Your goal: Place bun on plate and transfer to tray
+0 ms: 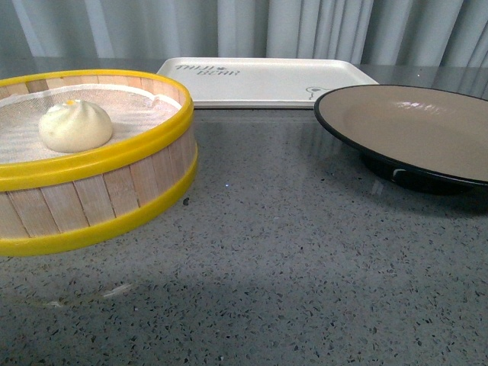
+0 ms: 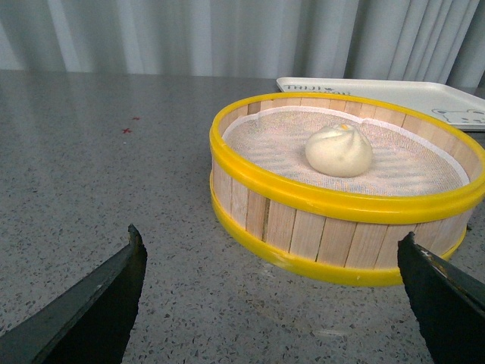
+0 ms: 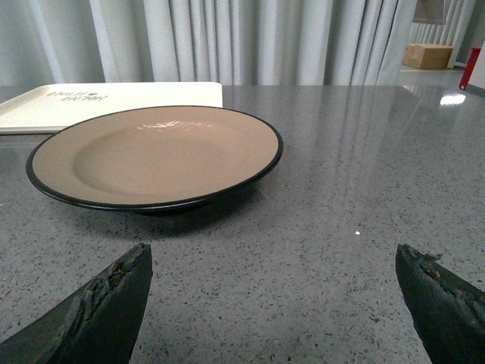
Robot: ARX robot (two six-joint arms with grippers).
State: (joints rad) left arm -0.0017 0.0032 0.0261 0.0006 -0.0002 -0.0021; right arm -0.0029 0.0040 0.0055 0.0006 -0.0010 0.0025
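The cream-white bun [image 1: 75,126] [image 2: 339,151] rests on white cloth inside a yellow-rimmed wooden steamer basket [image 1: 99,198] [image 2: 333,231] at the left of the table. The empty beige plate [image 1: 415,126] [image 3: 151,155] with a black rim stands at the right. Behind both lies the cream tray [image 1: 267,80] [image 2: 424,95] [image 3: 106,102], bare. My left gripper [image 2: 273,284] is open and hangs short of the basket. My right gripper [image 3: 273,292] is open too, short of the plate, holding nothing. Neither arm shows in the front view.
Grey speckled stone tabletop [image 1: 274,252] stretches between basket and plate. Pale curtains [image 1: 252,27] hang behind the table. A cardboard box [image 3: 429,54] sits far off in the room beyond.
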